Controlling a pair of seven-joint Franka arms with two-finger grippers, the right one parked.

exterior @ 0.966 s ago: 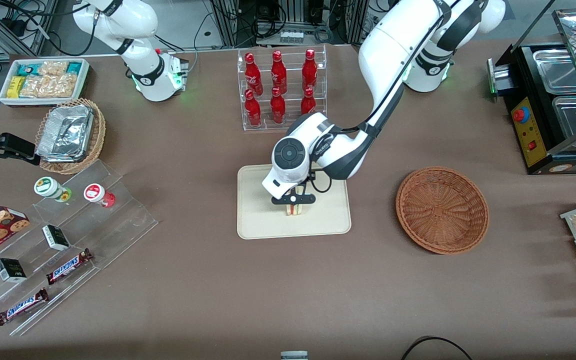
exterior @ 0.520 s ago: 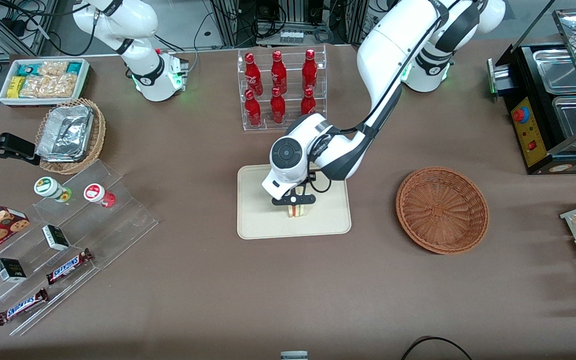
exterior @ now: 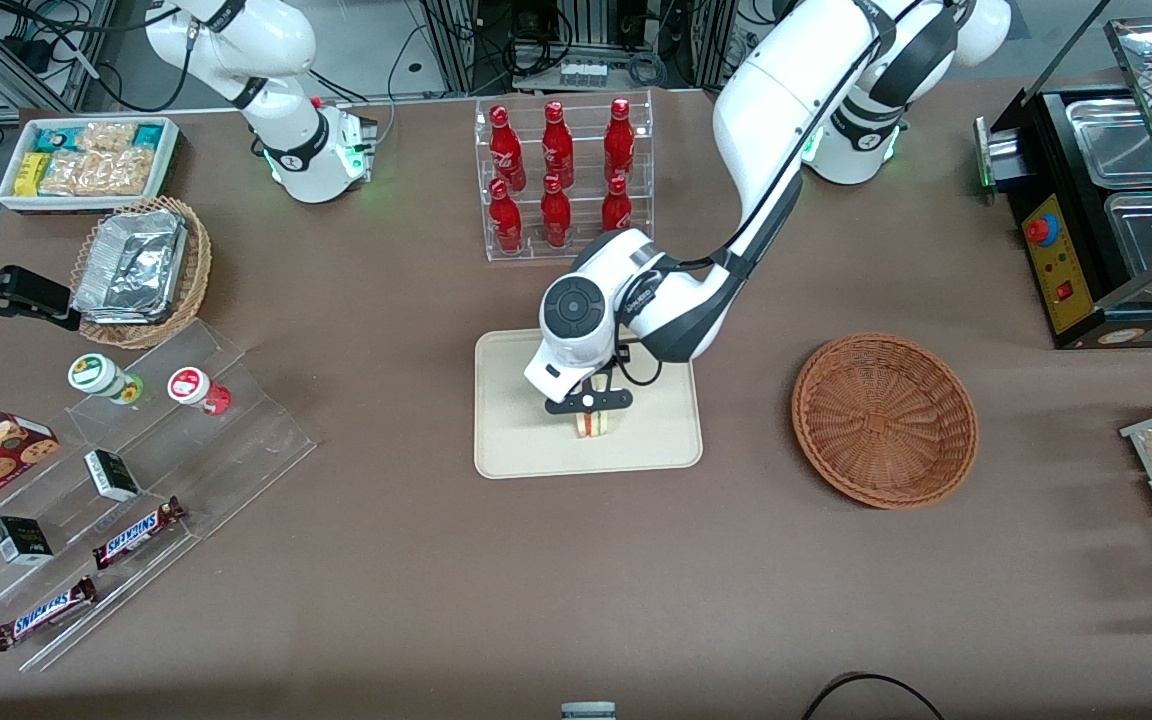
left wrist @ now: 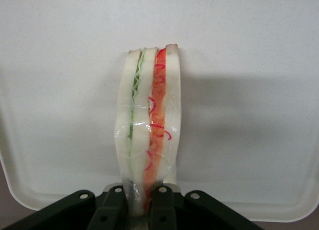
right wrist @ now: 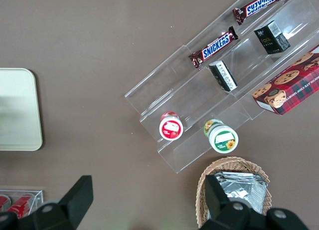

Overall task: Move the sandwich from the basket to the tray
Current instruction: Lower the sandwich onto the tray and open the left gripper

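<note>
Your gripper (exterior: 589, 412) pinches the sandwich (exterior: 593, 424) upright over the tray (exterior: 516, 440), toward its 6 o'clock rim; bare tray all around. The basket (exterior: 884, 420) sits apart at 3 o'clock.

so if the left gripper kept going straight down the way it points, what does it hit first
The left gripper, shut on the triangular beige-bread sandwich, points down at the flat cream rectangular plastic tray. The sandwich's lower end would probably meet the tray floor first; whether it already touches is unclear.
</note>
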